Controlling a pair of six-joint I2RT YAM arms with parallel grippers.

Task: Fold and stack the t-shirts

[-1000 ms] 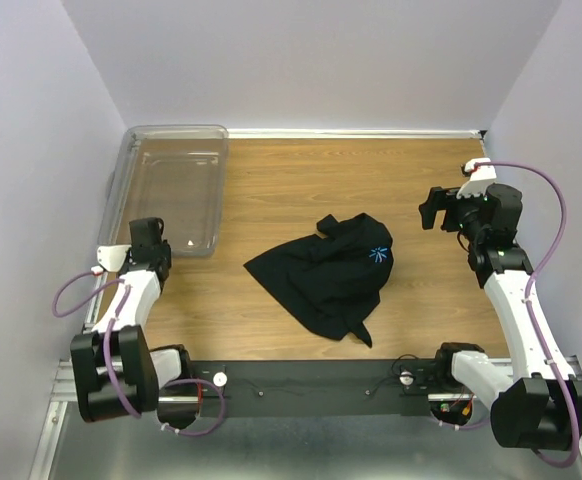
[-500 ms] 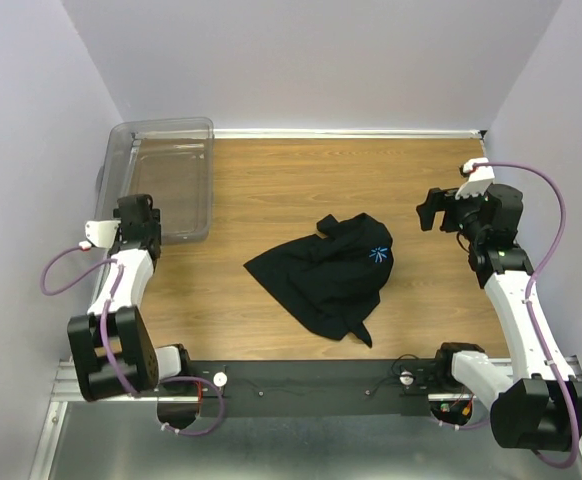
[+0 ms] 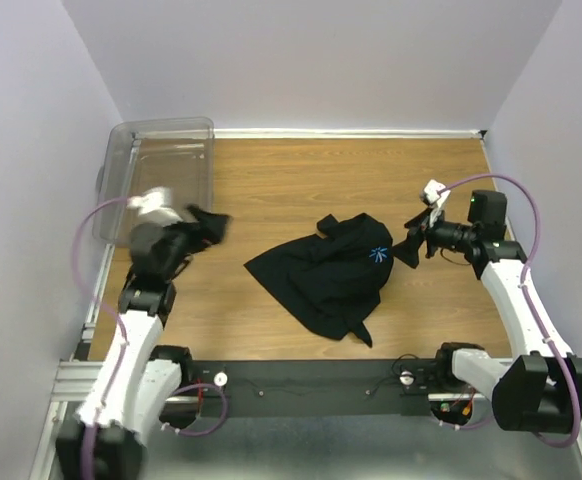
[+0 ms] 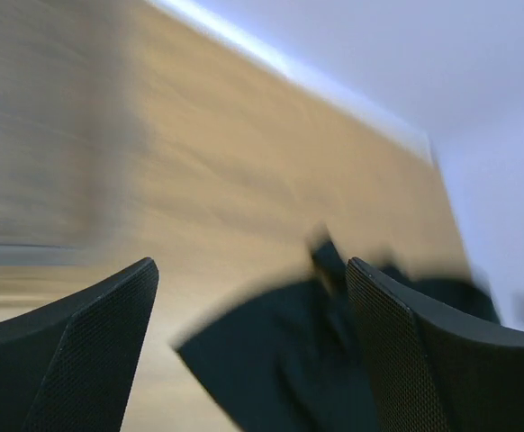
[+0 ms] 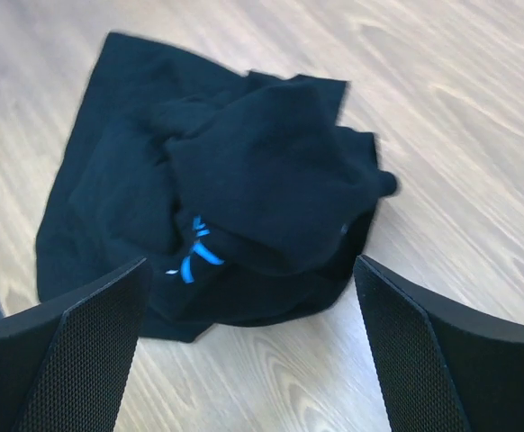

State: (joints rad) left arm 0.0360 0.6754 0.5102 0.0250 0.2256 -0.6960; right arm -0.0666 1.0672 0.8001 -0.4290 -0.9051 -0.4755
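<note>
The t-shirt [image 3: 326, 275] lies near the middle of the surface [image 3: 301, 180]. The bin [image 3: 166, 170] sits in the far left corner. The left pincer [image 3: 211, 225] hangs between bin and t-shirt, the right pincer [image 3: 408, 248] just right of the t-shirt.

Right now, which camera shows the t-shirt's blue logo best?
Top external: the starburst logo lies fully exposed on the t-shirt. Right wrist catches only a few blue strokes in a fold; left wrist is motion-blurred, logo indiscernible.
</note>
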